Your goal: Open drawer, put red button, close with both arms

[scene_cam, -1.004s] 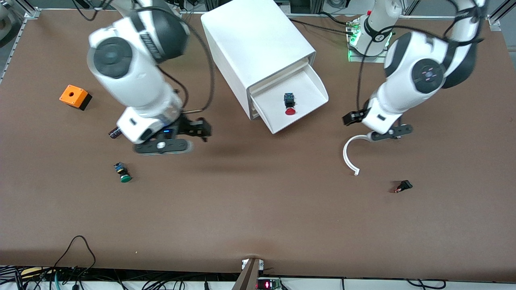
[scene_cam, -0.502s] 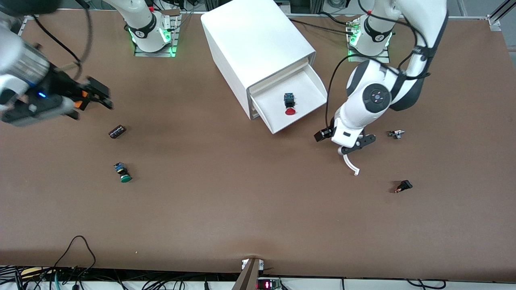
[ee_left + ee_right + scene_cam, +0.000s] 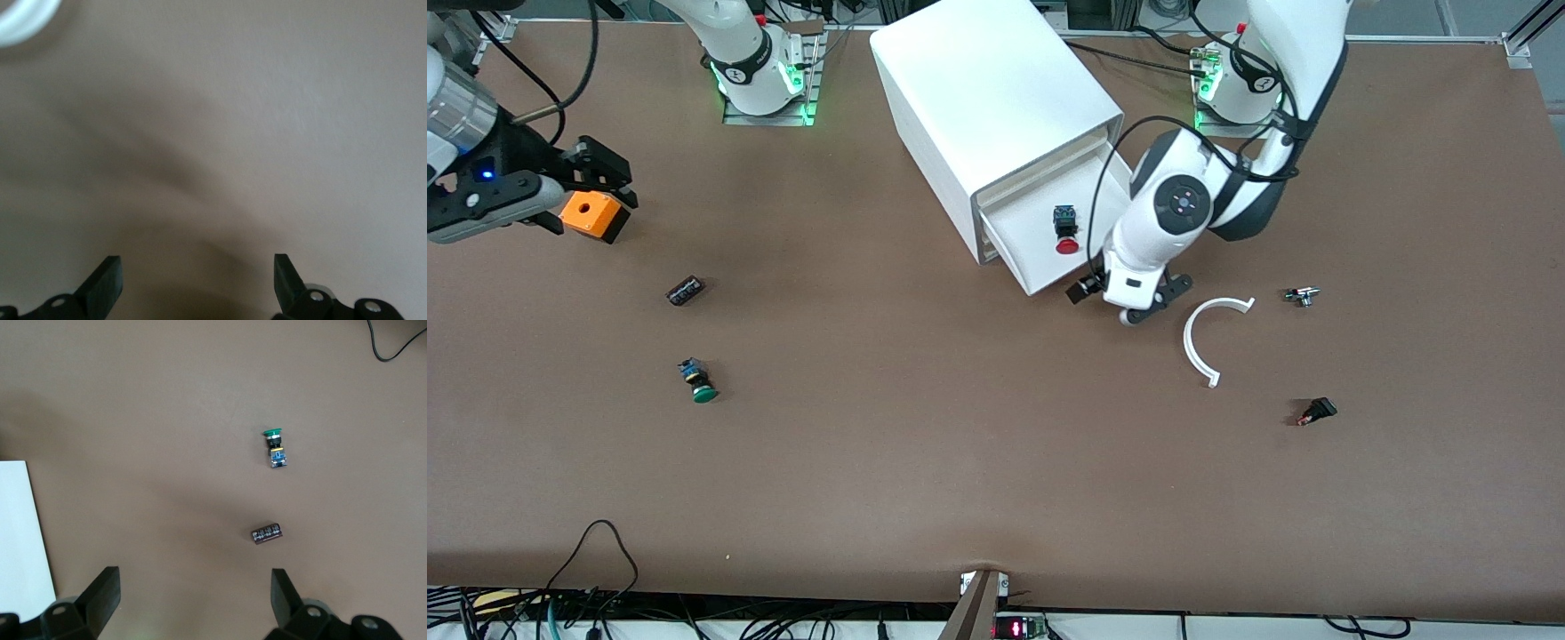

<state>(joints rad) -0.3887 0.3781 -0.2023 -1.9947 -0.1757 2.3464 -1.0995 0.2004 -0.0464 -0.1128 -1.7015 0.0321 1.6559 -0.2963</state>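
1. Surface: a brown table (image 3: 978,462), matte and flat. Cables and a small red display sit along the table edge nearest the front camera. Both my bases stand on plates lit green at the table edge farthest from that camera.
2. Landmark: the white cabinet (image 3: 987,98), set at an angle on the table between my two bases.
3. The drawer (image 3: 1040,262) is pulled out of the cabinet's front. The red button (image 3: 1065,233) lies in it on its side, cap toward the front camera.
4. My left gripper (image 3: 1116,302) sits just in front of the drawer's open end, at the corner toward my left arm's end. Fingers spread wide with nothing between them; the left wrist view shows only bare table under them.
5. My right gripper (image 3: 609,178) is well away from the cabinet, toward my right arm's end, high over the table. Fingers apart and empty in the right wrist view.
6. A white curved strip (image 3: 1199,342) lies on the table near my left gripper.
7. A green button (image 3: 698,382) and a small dark cylinder (image 3: 685,291) lie toward my right arm's end, nearer the front camera than the cabinet.
8. Hidden: my left forearm covers the drawer's corner and side wall. My right arm is cut off by the front view's edge.
9. Hard to make out: the two small dark parts toward my left arm's end can't be identified.
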